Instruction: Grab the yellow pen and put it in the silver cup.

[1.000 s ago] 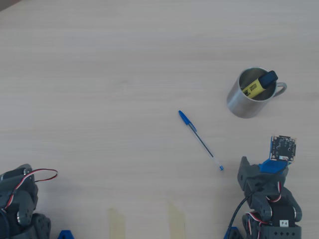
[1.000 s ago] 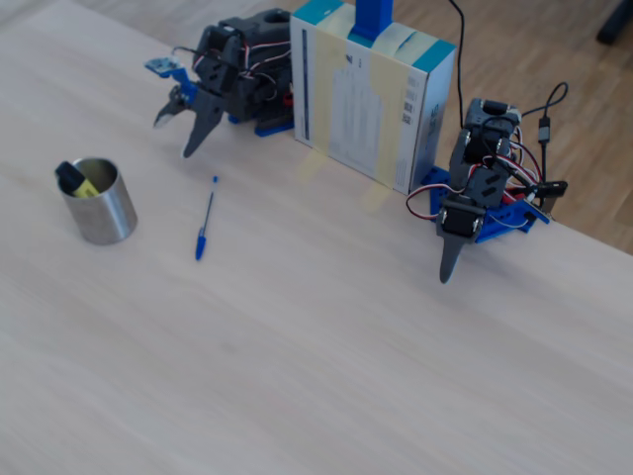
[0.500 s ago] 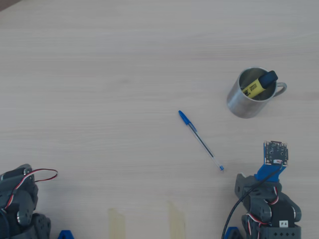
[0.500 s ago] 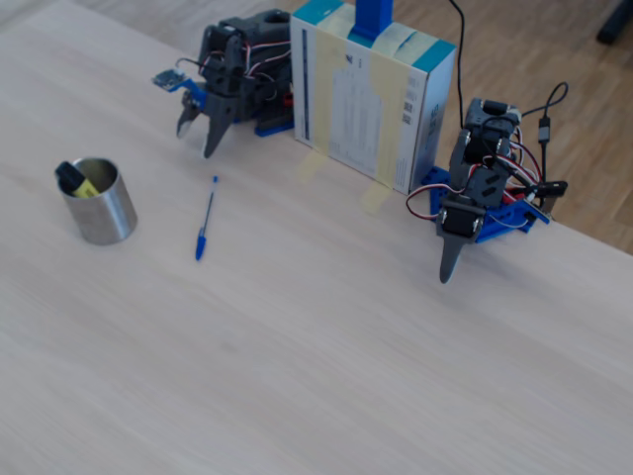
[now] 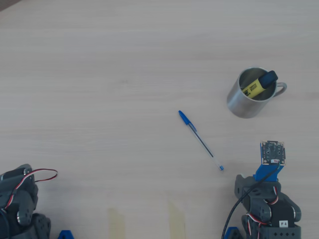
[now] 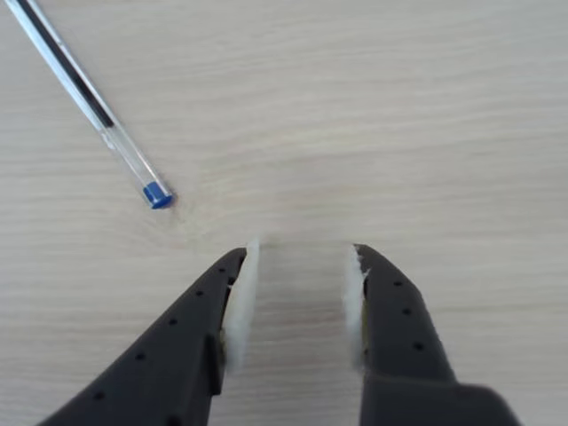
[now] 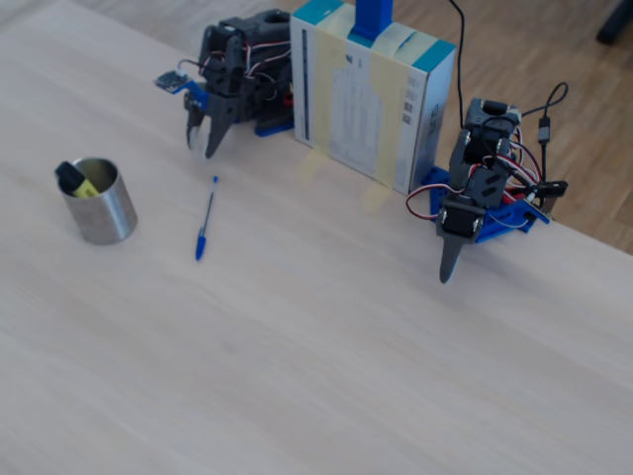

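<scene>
Now, L to R in wrist view: blue pen [image 6: 89, 102] lies up-left of my gripper [image 6: 304, 250], end plug near my L finger, not touching. My fingers are partly open w/ nothing between them, just bare table [image 6: 426, 133]. Overhead: yellow pen [image 5: 258, 84], black cap up, leans inside silver cup [image 5: 244, 107], well ahead of my gripper; shiny steel, small loop handle.

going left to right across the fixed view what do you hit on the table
silver cup holding the yellow pen → blue ballpoint pen → cardboard box → second, idle arm
</scene>
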Available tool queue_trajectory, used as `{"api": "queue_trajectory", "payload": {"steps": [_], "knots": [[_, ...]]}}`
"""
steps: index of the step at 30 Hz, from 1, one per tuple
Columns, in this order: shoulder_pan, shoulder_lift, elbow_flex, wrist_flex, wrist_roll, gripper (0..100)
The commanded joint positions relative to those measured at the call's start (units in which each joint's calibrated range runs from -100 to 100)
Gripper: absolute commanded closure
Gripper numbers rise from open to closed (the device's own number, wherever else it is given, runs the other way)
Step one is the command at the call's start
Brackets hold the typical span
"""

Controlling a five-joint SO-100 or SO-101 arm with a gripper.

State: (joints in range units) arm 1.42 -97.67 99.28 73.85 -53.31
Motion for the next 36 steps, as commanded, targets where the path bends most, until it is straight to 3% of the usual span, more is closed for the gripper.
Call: {"api": "queue_trajectory", "payload": {"steps": [1,5,36], "knots": [[0.4,-0.1,0.4,1.3,-0.2,92],[-0.2,0.0,0.4,1.3,0.1,98],[0.1,0.5,0.4,1.3,0.1,98]]}}
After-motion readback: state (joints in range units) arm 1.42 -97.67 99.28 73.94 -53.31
